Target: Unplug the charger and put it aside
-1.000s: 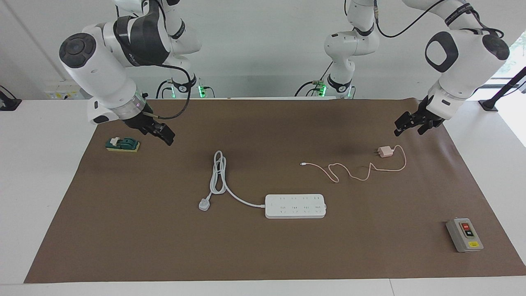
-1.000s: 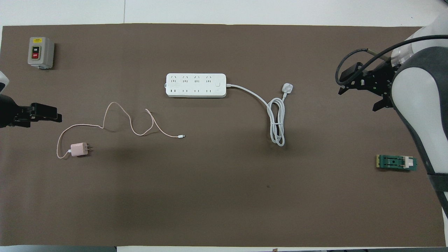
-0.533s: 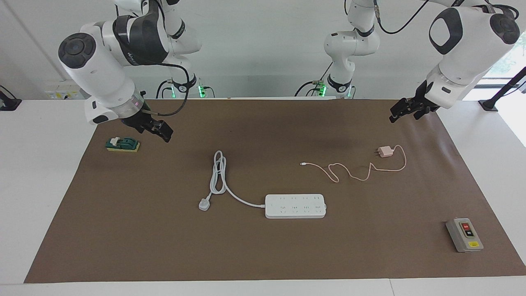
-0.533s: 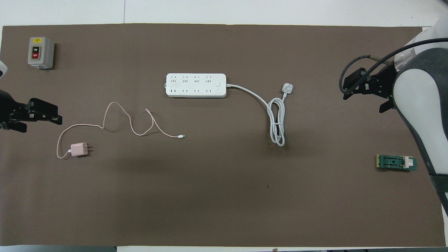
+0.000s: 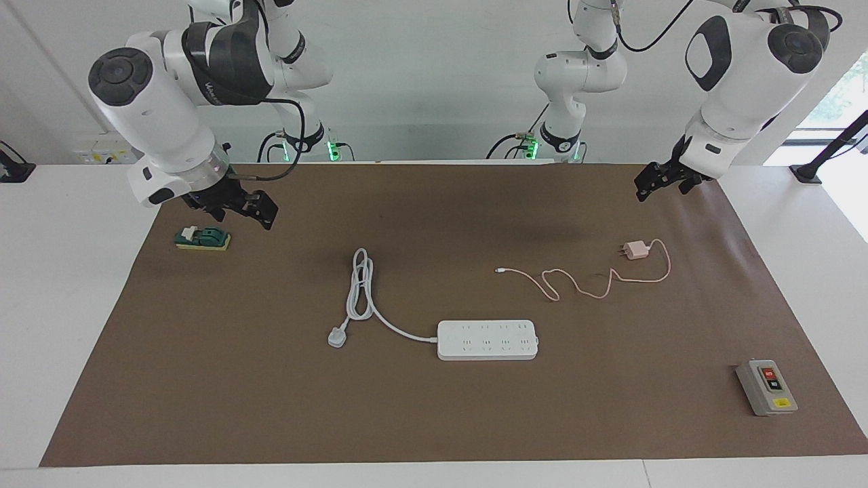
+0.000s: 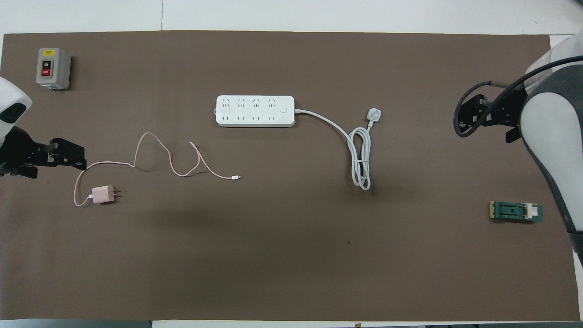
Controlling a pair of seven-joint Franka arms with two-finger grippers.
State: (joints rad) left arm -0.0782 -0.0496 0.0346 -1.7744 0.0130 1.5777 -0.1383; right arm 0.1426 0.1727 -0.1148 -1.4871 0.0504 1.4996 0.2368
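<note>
The charger (image 5: 636,250) is a small pale pink cube with two prongs. It lies unplugged on the brown mat (image 5: 434,420) toward the left arm's end, and its thin pink cable (image 5: 583,285) snakes toward the mat's middle. It also shows in the overhead view (image 6: 103,194). The white power strip (image 5: 487,339) lies mid-mat, farther from the robots, with nothing plugged in. My left gripper (image 5: 642,188) hangs open and empty in the air over the mat by the charger, clear of it. My right gripper (image 5: 266,214) is open and empty, raised over the mat beside a green block.
The strip's thick white cord and plug (image 5: 337,337) lie coiled toward the right arm's end. A green block (image 5: 202,238) sits at that end. A grey switch box (image 5: 766,387) stands at the mat corner at the left arm's end, farthest from the robots.
The left gripper has risen and drawn back toward the robots. The left gripper has moved away from the charger. The charger and power strip have not moved.
</note>
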